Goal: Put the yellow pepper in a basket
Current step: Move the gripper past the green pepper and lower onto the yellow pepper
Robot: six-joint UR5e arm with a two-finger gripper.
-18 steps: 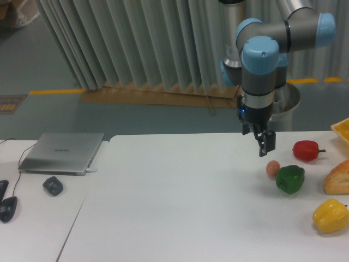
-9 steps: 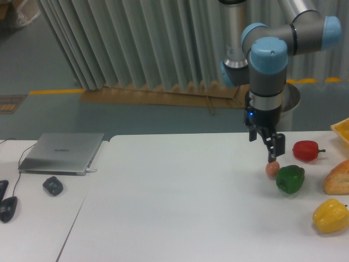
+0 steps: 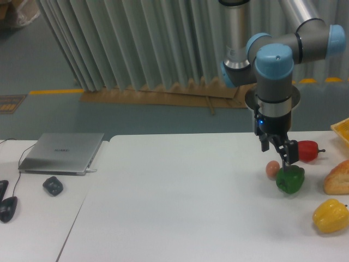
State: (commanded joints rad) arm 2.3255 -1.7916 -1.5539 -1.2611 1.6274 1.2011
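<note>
The yellow pepper [image 3: 330,215] lies at the front right of the white table, glossy and lumpy. Only a corner of the yellow basket [image 3: 342,129] shows at the right edge. My gripper [image 3: 288,156] hangs from the arm just above the green pepper [image 3: 290,179], well to the left of and behind the yellow pepper. It holds nothing. Its fingers are spread apart, and the gap between them shows.
A red pepper [image 3: 308,150] lies behind the green one, a small pinkish fruit [image 3: 272,168] to its left, and a tan bread loaf [image 3: 338,178] at the right edge. A laptop [image 3: 61,152], mouse [image 3: 52,185] and black object lie far left.
My gripper has moved to the right and a little down, from left of the small pinkish fruit to just above the green pepper. The objects have not moved.
</note>
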